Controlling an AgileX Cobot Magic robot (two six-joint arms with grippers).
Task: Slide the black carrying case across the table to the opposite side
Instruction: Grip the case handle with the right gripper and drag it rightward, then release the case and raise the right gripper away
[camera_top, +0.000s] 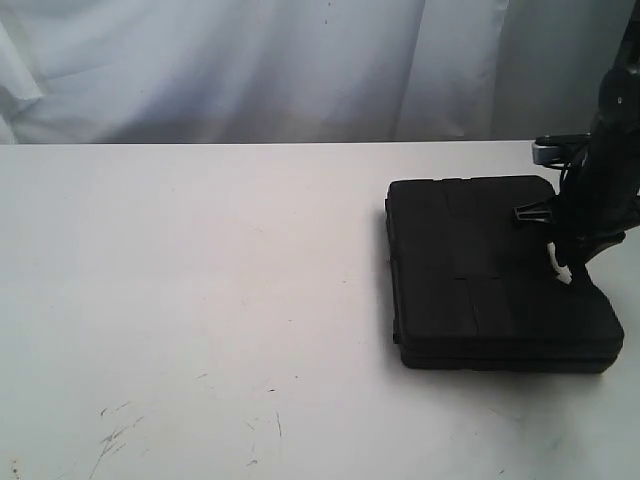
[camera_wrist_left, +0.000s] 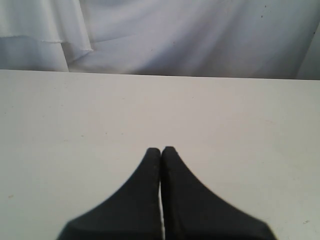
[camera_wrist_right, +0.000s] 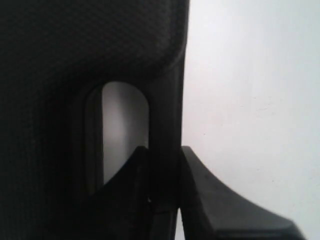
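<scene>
The left gripper (camera_wrist_left: 161, 150) is seen only from its own wrist camera, where its two black fingers are pressed tightly together with nothing between them, above a bare stretch of the white table (camera_wrist_left: 75, 115). A white curtain (camera_wrist_left: 200, 35) is hung behind the table's far edge. In the exterior view, dark scuff marks (camera_top: 115, 435) are scattered over the near left part of the tabletop. The black case (camera_top: 480, 270) is laid flat on the right part of the table. At its right side the right gripper (camera_top: 565, 272) is positioned on it. The case's handle (camera_wrist_right: 165, 115) is clamped between that gripper's fingers: one finger is set inside the slot (camera_wrist_right: 122, 125), the other against the handle's outer edge.
</scene>
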